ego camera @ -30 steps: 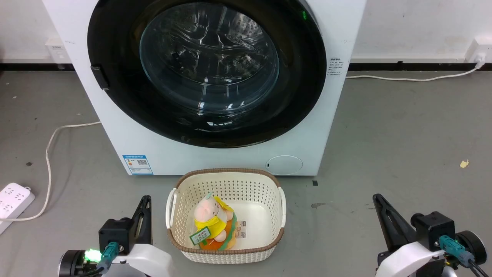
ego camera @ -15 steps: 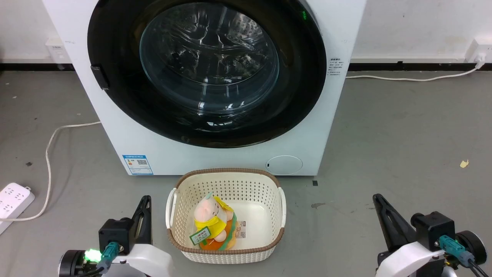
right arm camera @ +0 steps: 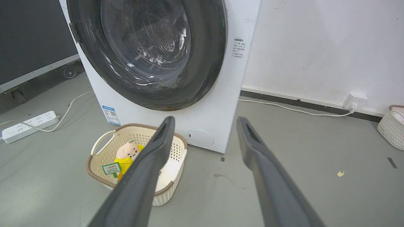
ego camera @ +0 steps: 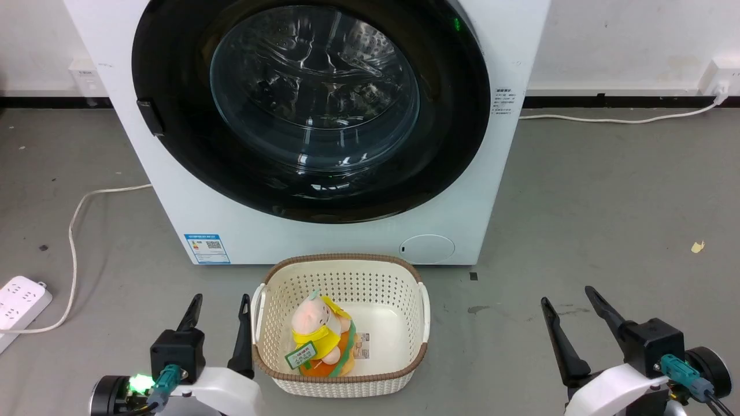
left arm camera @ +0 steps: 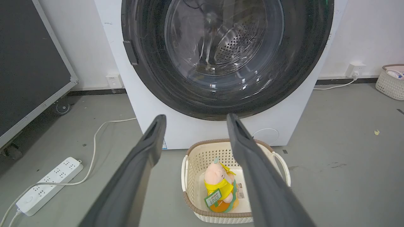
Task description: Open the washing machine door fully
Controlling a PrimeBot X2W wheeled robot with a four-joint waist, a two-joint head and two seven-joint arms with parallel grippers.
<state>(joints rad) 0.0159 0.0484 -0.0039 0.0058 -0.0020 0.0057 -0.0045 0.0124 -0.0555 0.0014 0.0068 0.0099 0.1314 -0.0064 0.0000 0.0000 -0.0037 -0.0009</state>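
Note:
The washing machine door (ego camera: pixel 173 150) is a big glossy black disc with a bulging glass centre, lying flat against the white machine front. Its small black handle tab (ego camera: pixel 150 118) sits on the door's left edge. The same door (left arm camera: pixel 157 78) and handle tab (left arm camera: pixel 130 52) show in the left wrist view, and the door (right arm camera: pixel 202 63) in the right wrist view. My left gripper (ego camera: pixel 221 301) rests low at the lower left, open and empty. Down at the lower right, my right gripper (ego camera: pixel 569 294) is open and empty too. Both are well below and short of the door.
A cream basket (ego camera: pixel 341 267) holding a plush toy (ego camera: pixel 319 332) stands on the floor before the machine, between my grippers. A white power strip (ego camera: pixel 20 300) and its cable (ego camera: pixel 72 231) lie at the left. A small round white flap (ego camera: pixel 426 248) sits low on the machine. Another basket (left arm camera: pixel 391 83) stands far right.
Both grippers have opened: their fingers were together and now stand spread apart. The door has not moved.

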